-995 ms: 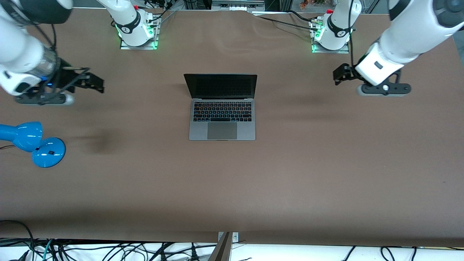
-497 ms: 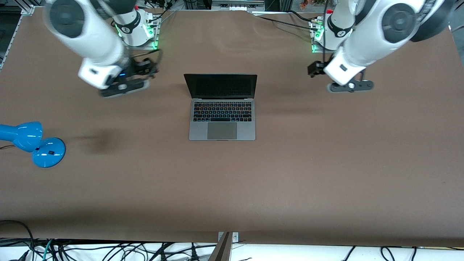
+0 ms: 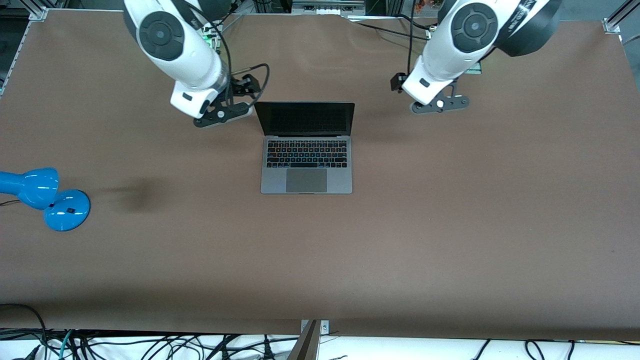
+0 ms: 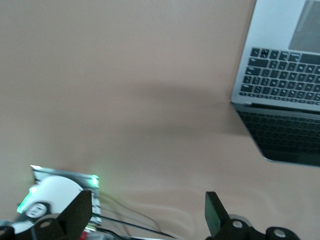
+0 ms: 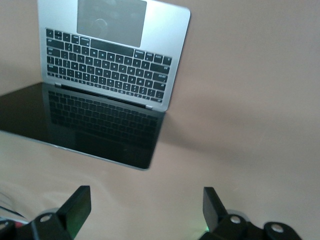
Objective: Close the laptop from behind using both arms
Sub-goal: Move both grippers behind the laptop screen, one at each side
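The laptop (image 3: 306, 150) stands open in the middle of the table, its dark screen upright and its keyboard facing the front camera. My right gripper (image 3: 246, 85) is open and empty, over the table right beside the screen's edge toward the right arm's end. The right wrist view shows the laptop (image 5: 110, 65) past the open right gripper (image 5: 145, 197). My left gripper (image 3: 398, 83) is open and empty, over the table a short way from the screen toward the left arm's end. The left wrist view shows a corner of the laptop (image 4: 280, 75) and the open left gripper (image 4: 148, 202).
A blue desk lamp (image 3: 50, 197) lies at the right arm's end of the brown table (image 3: 450, 225). The left arm's base with its green light (image 4: 60, 195) and cables lie along the robots' edge of the table.
Both arms have swung in from the table's ends toward the laptop's screen. The right gripper has come close to the screen's edge. The laptop has not moved.
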### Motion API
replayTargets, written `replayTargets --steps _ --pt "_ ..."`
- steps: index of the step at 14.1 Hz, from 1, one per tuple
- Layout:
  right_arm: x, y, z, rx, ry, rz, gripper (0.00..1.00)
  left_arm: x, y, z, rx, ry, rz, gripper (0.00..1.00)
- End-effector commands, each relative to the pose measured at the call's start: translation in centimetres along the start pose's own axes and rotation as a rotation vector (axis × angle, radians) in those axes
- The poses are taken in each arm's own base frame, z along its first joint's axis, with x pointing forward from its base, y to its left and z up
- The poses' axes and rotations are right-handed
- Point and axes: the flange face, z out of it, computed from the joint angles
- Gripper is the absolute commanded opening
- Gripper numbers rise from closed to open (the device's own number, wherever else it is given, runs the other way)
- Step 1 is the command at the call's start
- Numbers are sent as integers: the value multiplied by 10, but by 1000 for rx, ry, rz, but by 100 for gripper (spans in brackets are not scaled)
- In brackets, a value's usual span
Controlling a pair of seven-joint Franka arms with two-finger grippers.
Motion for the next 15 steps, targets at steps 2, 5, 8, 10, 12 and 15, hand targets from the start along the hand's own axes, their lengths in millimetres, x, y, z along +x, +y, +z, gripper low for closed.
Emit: replayTargets --steps 2,5,8,10,12,15 --pt "-11 -21 14 51 -43 181 94 -4 23 25 -53 -80 -22 94" --pt "-12 -25 24 108 -101 221 79 -7 54 52 -68 -107 9 89" --pt "-20 -35 42 109 -156 208 45 -13 77 65 -81 -114 -32 79" --pt "-23 -37 50 122 -177 215 21 -23 94 71 -97 -99 -62 58" --pt "-24 -39 55 120 -194 212 0 -28 106 77 -110 -98 -67 26" --pt "-28 -40 69 101 -221 231 0 -30 125 89 -152 -116 -47 0"
